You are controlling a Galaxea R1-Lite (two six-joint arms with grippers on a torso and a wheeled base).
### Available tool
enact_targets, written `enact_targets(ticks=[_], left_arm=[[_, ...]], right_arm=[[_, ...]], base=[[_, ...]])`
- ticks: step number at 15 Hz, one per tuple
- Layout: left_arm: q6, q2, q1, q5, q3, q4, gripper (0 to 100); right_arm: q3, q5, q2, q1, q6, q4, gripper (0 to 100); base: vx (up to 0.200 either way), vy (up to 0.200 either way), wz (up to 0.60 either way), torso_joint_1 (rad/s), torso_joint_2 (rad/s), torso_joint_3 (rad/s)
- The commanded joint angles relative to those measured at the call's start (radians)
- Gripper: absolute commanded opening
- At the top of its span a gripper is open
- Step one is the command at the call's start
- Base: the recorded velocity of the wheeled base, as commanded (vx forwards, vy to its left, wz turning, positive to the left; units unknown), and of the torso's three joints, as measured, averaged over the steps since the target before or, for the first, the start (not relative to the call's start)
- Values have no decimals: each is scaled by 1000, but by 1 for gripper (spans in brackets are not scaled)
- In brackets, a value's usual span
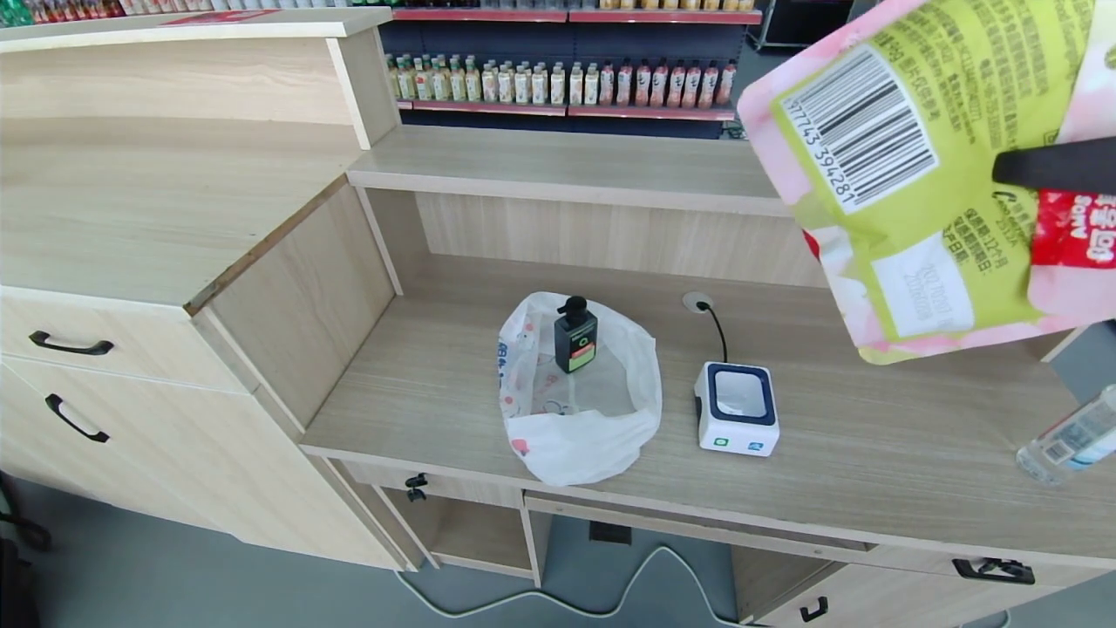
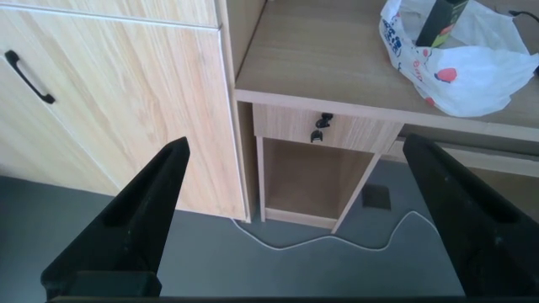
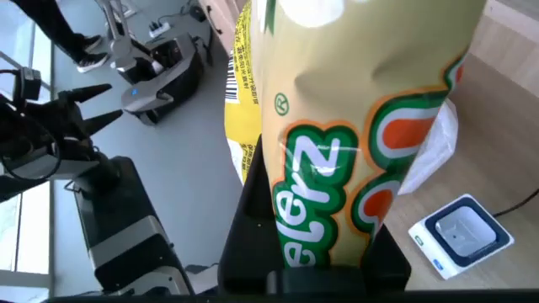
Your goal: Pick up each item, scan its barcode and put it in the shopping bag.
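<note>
Mostly green pouch (image 1: 937, 227), pink edges, barcode (image 1: 859, 126).

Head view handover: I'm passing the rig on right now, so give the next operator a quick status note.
Left gripper: open, empty, raised in front of the counter.
Right gripper: shut on a snack pouch, held high, barcode facing the head camera.
Shopping bag: open on the counter, scanner just right of it; pump bottle already inside.
Left: scan and bag the pouch, then the water bottle standing at the counter's right edge.
</note>
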Motion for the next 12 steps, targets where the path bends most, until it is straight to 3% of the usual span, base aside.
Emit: enact_targets(ticks=[1,4,7,10,12], left_arm=[[0,0,0,0,0,0,100],[0,0,0,0,0,0,100],[0,0,0,0,0,0,100],[0,0,0,0,0,0,100],[0,0,0,0,0,0,100]], right_arm=[[-16,-5,3,78,-2,0,0],[-27,-19,-14,160,-6,57,0],[-99,-22,-25,183,-8,224,0],[-294,-129,15,298,-5,462,0],[-295,-189,21,360,-6,481,0]], base=[[0,0,0,0,0,0],[0,0,0,0,0,0],[0,0,0,0,0,0],[0,0,0,0,0,0],[0,0,0,0,0,0]])
